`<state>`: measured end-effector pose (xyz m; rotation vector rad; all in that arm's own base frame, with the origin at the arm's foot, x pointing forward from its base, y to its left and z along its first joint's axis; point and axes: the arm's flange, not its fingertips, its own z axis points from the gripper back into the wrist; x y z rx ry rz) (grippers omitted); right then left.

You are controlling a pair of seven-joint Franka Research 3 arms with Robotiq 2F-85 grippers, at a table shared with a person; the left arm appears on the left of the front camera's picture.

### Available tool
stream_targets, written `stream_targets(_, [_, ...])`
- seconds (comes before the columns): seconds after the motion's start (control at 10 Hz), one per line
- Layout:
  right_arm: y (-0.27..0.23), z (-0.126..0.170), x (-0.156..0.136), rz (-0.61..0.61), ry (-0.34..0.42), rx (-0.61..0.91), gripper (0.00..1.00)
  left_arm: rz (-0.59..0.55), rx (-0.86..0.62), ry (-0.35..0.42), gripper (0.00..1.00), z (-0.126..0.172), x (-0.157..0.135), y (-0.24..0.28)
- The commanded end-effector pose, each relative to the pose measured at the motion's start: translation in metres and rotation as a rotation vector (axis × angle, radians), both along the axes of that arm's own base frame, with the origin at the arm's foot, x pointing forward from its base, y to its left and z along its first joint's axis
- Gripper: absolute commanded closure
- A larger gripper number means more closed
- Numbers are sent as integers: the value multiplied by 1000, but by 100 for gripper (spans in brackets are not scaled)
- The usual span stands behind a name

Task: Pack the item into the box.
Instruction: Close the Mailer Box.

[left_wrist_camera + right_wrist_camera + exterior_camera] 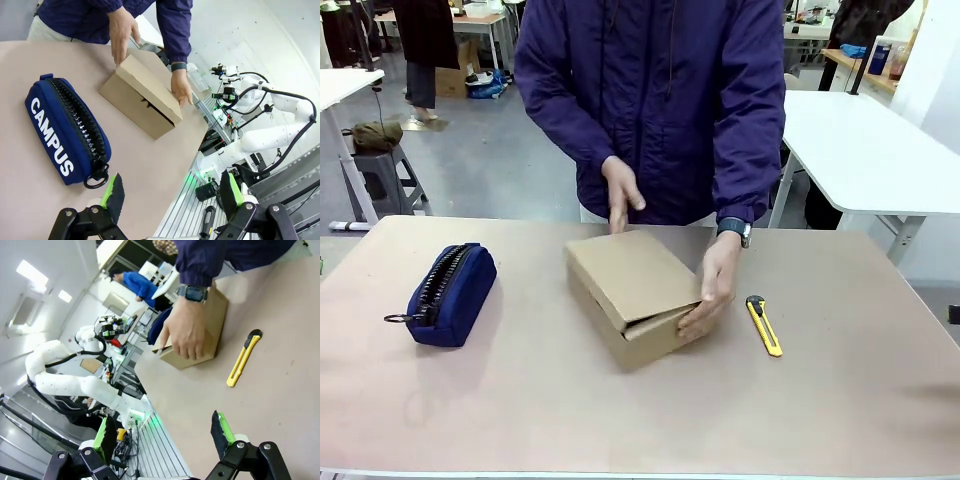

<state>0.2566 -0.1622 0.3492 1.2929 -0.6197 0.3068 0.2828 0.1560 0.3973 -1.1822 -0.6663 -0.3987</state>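
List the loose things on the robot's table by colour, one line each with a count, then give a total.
Brown: 1, the cardboard box
Navy: 1, the zippered pouch
Yellow and black: 1, the utility knife
Total: 3

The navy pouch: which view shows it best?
The left wrist view: the navy pouch lies close and whole, with its white CAMPUS print, zipper and ring pull all readable. The front view shows the pouch whole but smaller, end-on, left of the box. In the right wrist view a hand and the box hide nearly all of it.
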Motion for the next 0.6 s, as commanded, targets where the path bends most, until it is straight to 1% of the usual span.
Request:
stream_targets(0.0, [0, 3, 0, 0, -8, -6, 0, -12, 9, 2, 0, 2, -3, 0])
stream_targets(0.5, [0, 3, 0, 0, -8, -6, 0, -12, 9, 2, 0, 2, -3, 0])
